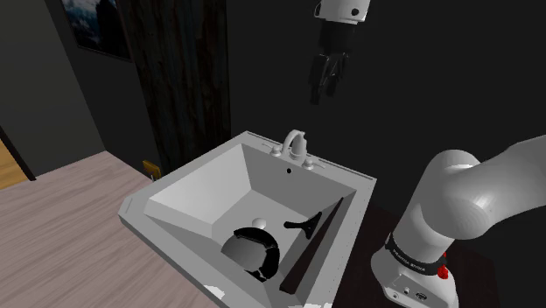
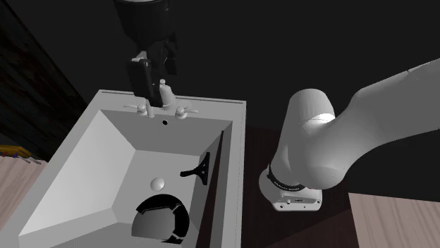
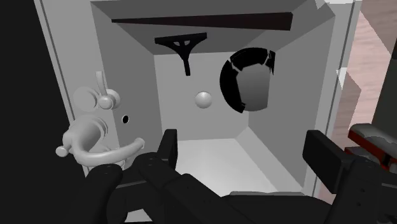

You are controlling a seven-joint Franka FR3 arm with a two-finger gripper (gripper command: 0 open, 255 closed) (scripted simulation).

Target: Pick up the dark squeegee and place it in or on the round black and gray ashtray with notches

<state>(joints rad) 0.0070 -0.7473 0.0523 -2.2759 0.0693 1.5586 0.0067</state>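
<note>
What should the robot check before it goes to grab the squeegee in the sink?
1. Gripper open: ok, fingers apart.
2. Gripper empty: ok, nothing between the fingers.
3. Squeegee free to grab: ok, nothing on it; it lies along the sink wall.
4. Ashtray empty: ok.
5. Way down clear: not ok, the faucet sits close below the gripper; probably steer around it.

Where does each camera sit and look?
Shoulder view: beside the white arm, looking down into the grey sink; arm lower right, jaws up top.
Second exterior view: high over the sink, facing the grey faucet; arm at right.
Wrist view: on the hand, looking into the sink past open black jaws.
All share the dark squeegee and round black-and-grey ashtray.
</note>
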